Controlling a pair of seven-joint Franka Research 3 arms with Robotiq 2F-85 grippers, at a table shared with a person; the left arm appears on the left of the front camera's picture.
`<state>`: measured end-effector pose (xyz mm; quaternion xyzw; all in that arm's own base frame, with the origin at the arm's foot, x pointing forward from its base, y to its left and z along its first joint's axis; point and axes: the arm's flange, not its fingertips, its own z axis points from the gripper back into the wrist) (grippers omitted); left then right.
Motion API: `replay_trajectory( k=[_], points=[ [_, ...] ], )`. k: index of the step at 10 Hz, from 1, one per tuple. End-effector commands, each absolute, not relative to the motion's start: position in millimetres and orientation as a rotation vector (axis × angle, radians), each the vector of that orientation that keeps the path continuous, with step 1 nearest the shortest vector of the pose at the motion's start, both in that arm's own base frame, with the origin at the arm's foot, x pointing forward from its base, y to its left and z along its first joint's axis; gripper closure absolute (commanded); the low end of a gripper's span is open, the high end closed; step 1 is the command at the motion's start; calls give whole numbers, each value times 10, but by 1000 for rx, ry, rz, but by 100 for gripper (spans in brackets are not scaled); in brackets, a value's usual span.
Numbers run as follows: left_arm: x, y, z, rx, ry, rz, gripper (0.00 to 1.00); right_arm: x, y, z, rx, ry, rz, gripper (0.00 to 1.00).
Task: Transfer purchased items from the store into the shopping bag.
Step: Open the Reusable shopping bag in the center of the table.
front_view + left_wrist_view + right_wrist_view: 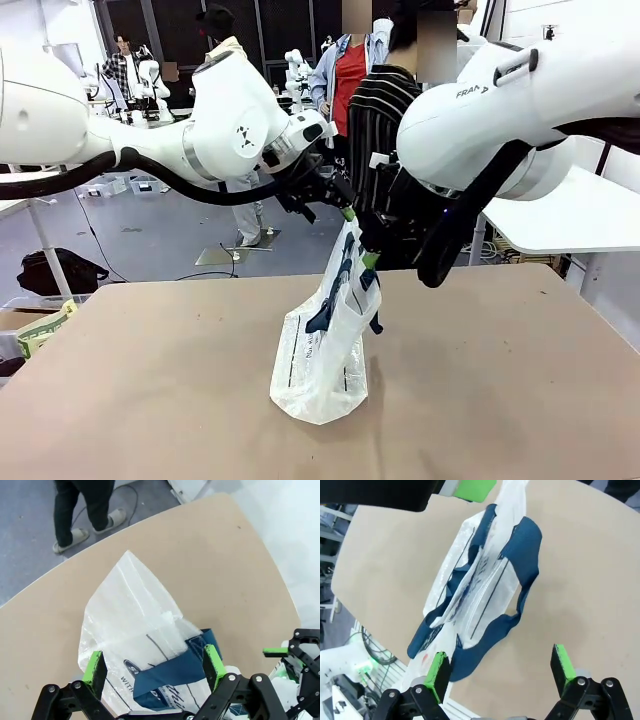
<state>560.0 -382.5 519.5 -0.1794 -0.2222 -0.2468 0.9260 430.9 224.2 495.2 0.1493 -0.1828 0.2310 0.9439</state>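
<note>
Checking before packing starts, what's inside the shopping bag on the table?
The shopping bag is translucent: through it only its own folds, print and navy handles show, no item's shape. Its bottom is covered by overlapping plastic, so I can't tell there.

White arms (230, 120), blk hands (152, 666) w/ green pads (93, 669).

The right arm (500, 100) bore the letters "FRA" on its white shell. The shopping bag (131, 630) showed dark print beginning "WITH"; the rest was unreadable.
</note>
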Motion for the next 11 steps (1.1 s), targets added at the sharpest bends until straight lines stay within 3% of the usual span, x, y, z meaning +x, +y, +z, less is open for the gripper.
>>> replay_trajectory(
  k=[1, 11],
  points=[
    [5640, -3806, 5228, -340, -433, -483, 0, 4170, 2249, 4971, 286, -361, 474, 0],
    [5746, -3894, 5041, -403, -398, -511, 0, 4190, 2507, 4828, 335, -308, 502, 0]
  ],
)
